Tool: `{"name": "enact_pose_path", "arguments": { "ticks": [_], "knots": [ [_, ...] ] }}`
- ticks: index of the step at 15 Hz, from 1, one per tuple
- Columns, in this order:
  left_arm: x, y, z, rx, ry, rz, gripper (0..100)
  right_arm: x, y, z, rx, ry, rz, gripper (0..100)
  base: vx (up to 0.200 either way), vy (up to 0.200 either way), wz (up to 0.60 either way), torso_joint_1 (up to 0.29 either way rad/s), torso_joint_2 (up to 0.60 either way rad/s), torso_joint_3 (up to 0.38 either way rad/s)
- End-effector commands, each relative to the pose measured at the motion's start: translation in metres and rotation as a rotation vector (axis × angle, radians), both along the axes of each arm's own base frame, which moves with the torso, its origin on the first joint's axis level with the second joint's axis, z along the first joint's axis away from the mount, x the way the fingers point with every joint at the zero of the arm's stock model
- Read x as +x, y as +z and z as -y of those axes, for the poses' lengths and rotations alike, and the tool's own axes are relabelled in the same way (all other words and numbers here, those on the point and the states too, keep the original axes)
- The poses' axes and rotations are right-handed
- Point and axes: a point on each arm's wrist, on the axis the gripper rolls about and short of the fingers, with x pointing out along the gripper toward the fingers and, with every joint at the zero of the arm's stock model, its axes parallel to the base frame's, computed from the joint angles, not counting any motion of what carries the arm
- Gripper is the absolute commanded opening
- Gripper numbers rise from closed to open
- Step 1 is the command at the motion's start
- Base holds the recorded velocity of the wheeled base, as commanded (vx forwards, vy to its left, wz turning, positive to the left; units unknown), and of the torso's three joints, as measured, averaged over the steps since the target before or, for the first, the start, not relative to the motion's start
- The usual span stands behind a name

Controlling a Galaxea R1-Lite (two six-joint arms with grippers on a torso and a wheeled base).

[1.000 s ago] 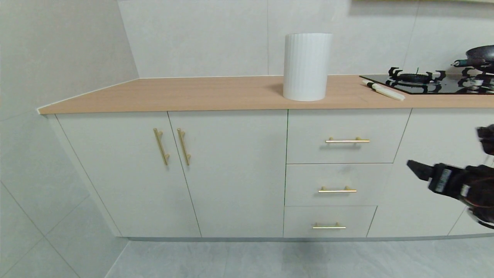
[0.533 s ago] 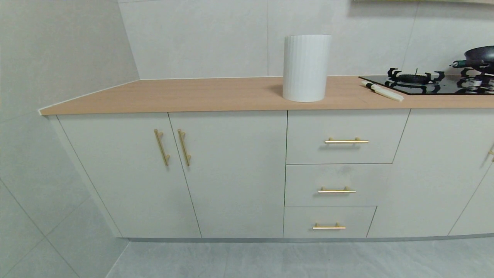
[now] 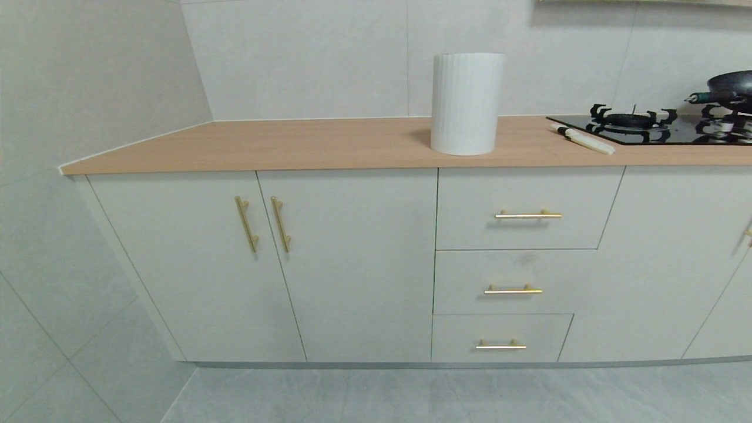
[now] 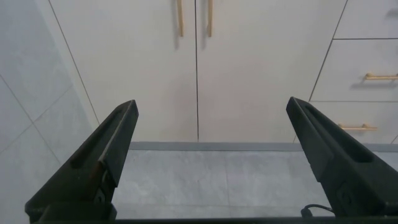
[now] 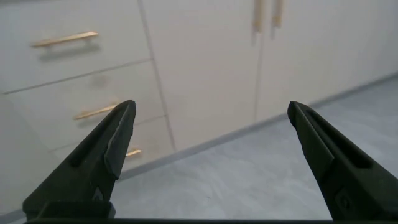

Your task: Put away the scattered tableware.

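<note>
A tall white ribbed container (image 3: 467,103) stands on the wooden countertop (image 3: 305,144). To its right a pale-handled utensil (image 3: 583,139) lies across the counter and the hob's near corner. My left gripper (image 4: 211,107) is open and empty, held low, facing the double cabinet doors (image 4: 196,62) and the floor. My right gripper (image 5: 211,107) is also open and empty, low down in front of the drawer stack (image 5: 81,74).
A black gas hob (image 3: 646,126) with a dark pan (image 3: 731,85) sits at the counter's right end. Below are double doors (image 3: 261,223) and three drawers with gold handles (image 3: 527,215). Grey tiled floor (image 3: 376,393) lies in front, a tiled wall at the left.
One second ago my right gripper showed at the right edge of the head view; it has since dropped out of that view. The head camera shifted slightly.
</note>
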Motion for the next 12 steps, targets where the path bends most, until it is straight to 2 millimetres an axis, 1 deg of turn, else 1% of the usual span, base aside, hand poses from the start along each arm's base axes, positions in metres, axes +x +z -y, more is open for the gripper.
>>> {"name": "enact_pose_path", "arguments": {
  "ticks": [1,2,3,4,5,6,7,9,12],
  "knots": [
    [0.000,0.000,0.000,-0.001,0.000,0.001,100,-0.001,-0.003,-0.003,-0.003,0.113,0.020,100,0.000,0.000,0.00,0.000,0.00,0.000],
    [0.000,0.000,0.000,0.001,0.000,0.000,100,0.000,-0.003,-0.004,-0.010,0.177,0.026,100,0.000,0.000,0.00,0.000,0.00,0.000],
    [0.000,0.000,0.000,-0.001,0.000,0.000,100,0.004,-0.010,-0.006,-0.017,0.248,0.011,100,0.000,0.000,0.00,0.000,0.00,0.000],
    [0.000,0.000,0.000,-0.001,0.000,0.000,100,0.010,-0.021,-0.007,-0.050,0.309,-0.018,100,0.000,0.000,0.00,0.000,0.00,0.000],
    [0.000,0.000,0.000,-0.001,0.000,0.000,100,0.015,-0.032,-0.007,-0.082,0.324,-0.044,100,0.000,0.000,0.00,0.000,0.00,0.000],
    [0.000,0.000,0.000,-0.001,0.000,0.000,100,0.022,-0.043,-0.008,-0.112,0.329,-0.024,100,0.000,0.000,0.00,0.000,0.00,0.000],
    [0.000,0.000,0.000,0.001,0.000,0.001,100,0.023,-0.041,-0.008,-0.103,0.329,0.010,100,0.000,0.000,0.00,0.000,0.00,0.000],
    [0.000,0.000,0.000,0.001,0.000,0.001,100,0.023,-0.047,-0.008,-0.078,0.366,-0.038,100,0.000,0.000,0.00,0.000,0.00,0.000],
    [0.000,0.000,0.000,0.007,0.000,0.001,100,0.023,-0.047,-0.009,-0.057,0.377,-0.034,100,0.000,0.000,0.00,0.000,0.00,0.000]
  ]
}}
